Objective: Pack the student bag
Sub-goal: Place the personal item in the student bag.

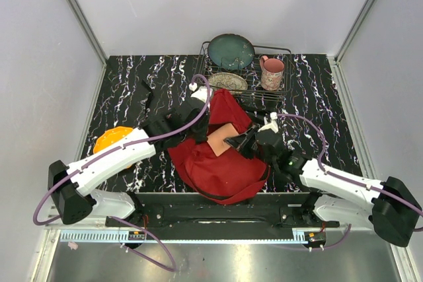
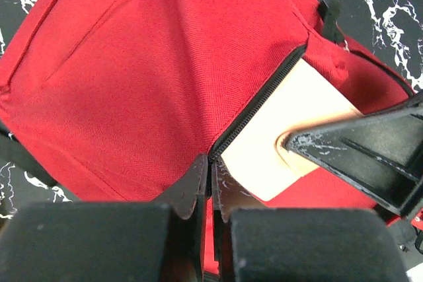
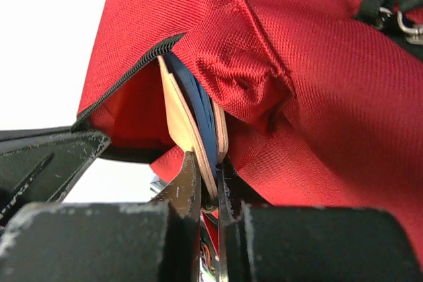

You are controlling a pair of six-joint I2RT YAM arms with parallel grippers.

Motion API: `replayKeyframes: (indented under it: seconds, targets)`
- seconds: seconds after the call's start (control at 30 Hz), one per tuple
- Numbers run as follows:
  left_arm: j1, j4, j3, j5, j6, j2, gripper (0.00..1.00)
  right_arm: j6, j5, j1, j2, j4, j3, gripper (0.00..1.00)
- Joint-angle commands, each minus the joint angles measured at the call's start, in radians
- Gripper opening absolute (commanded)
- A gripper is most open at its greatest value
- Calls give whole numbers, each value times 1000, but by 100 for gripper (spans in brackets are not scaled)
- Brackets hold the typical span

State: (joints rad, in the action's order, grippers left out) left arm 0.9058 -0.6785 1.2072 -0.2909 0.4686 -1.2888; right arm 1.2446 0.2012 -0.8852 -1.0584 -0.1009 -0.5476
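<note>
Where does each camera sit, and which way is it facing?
Top external: above and behind, looking down on student bag, left arm, right arm.
Left wrist: on left arm, looking past shut left gripper at the bag's zipper.
Right wrist: on right arm, looking past right gripper into the bag's opening.
Shared: both wrist views show the tan book.

The large soft red fabric backpack point(image 1: 221, 170), trimmed with black straps and a black zipper, lay slumped with its zipper mouth open. A thin tan-covered book point(image 1: 219, 140), blue between its covers, stood partway inside that opening.
</note>
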Motion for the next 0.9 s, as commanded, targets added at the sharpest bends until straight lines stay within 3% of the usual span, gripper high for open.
replayKeyframes:
  seconds: [0.0,0.27,0.6,0.87]
  targets:
    - [2,53,17,29,-1,46,0,26,104,29,-5,-69,-25,0]
    - [2,65,18,50,28,11,0,4,208,34,101,5,5,0]
    - [4,79,75,127,110,-35,0,-28,167,80,138,93,-17,0]
    - [4,74,117,154,96,-73,0,9,161,80,152,58,-12,0]
